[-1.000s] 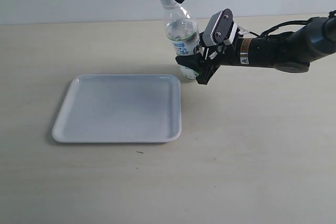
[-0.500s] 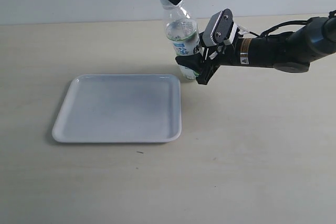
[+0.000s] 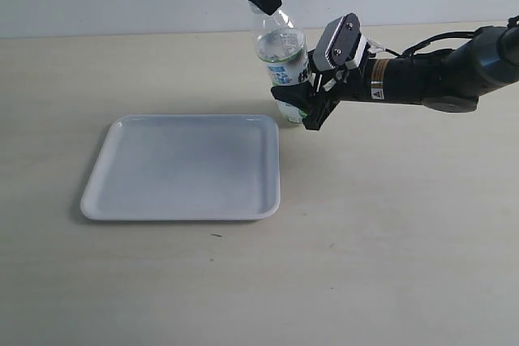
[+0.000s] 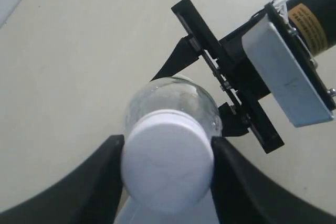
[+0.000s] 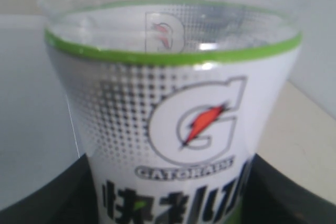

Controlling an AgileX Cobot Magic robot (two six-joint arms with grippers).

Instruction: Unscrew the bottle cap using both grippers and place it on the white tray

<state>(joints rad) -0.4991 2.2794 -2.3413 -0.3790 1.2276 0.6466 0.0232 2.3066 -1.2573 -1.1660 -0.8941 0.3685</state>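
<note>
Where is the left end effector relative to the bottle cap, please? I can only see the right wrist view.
Observer: The left end effector is at the top of the bottle, with its fingers against opposite sides of the bottle cap.
Operator: Thank you. Is the cap off the neck yet?
Observer: No. The left wrist view shows it sitting on the neck, right over the clear shoulder.
Operator: And is anything on the white tray?
Observer: Nothing lies on the white tray. In the exterior view it sits just left of the bottle.
</note>
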